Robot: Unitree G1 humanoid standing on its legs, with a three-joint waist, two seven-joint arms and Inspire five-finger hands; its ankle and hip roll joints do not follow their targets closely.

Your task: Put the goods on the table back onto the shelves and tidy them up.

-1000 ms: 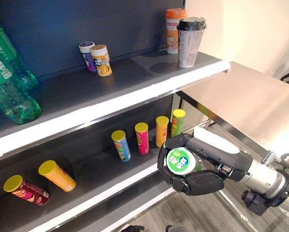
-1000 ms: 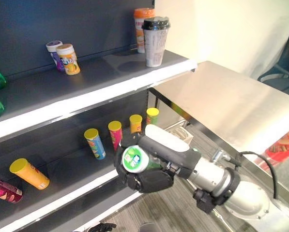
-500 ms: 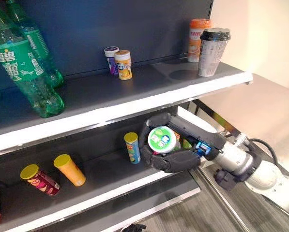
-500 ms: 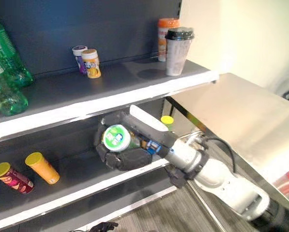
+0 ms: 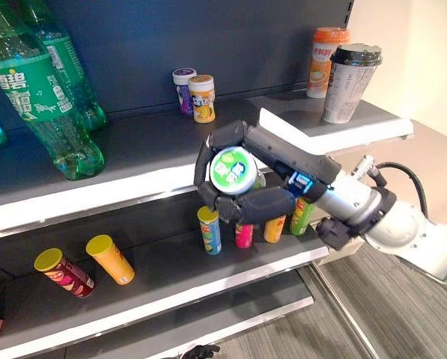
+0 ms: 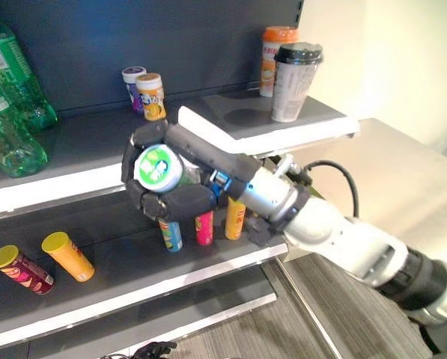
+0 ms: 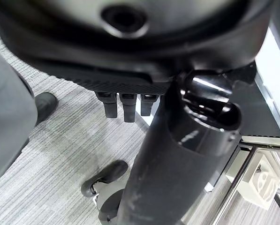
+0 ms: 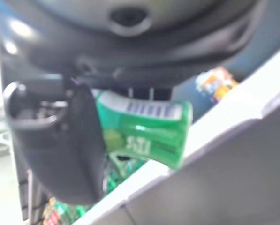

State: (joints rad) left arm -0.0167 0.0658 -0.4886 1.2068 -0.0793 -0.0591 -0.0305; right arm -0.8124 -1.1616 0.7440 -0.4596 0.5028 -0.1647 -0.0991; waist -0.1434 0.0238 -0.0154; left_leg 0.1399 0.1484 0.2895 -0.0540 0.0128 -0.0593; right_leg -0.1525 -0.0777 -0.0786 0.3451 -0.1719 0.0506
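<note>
My right hand point(image 5: 245, 206) is wrapped tight around a small green can with a white and green round lid point(image 5: 233, 169). My fingers point(image 5: 207, 153) curl over one side of it and my thumb point(image 5: 254, 205) presses the other side. I hold the can in the air, right in front of the white front edge of the dark grey upper shelf point(image 5: 133, 142). In my right wrist view the green can point(image 8: 144, 133) sits between my thumb and my fingers, next to that white shelf edge.

My left hand point(image 7: 125, 105) hangs over the grey striped floor point(image 7: 46, 159), with its fingers straight and nothing in it.

On the upper shelf stand 3 big green plastic bottles point(image 5: 47, 90) to my left. Near the back stand 2 little jars, a purple one with a white lid point(image 5: 183, 88) and an orange one with a cream lid point(image 5: 202, 98), just beside each other. To my right, an orange tub point(image 5: 324, 51) stands close behind a tall paper cup with a black lid point(image 5: 349, 81).

On the dark lower shelf point(image 5: 163, 277) stand 4 small tubes in a row under my hand: blue point(image 5: 209, 229), pink point(image 5: 243, 235), orange point(image 5: 275, 228) and green point(image 5: 302, 216). To my left stand 2 tubes with yellow lids, an orange one point(image 5: 111, 259) and a dark red one point(image 5: 64, 271).

A shiny metal table point(image 6: 410, 187) is on my right.
</note>
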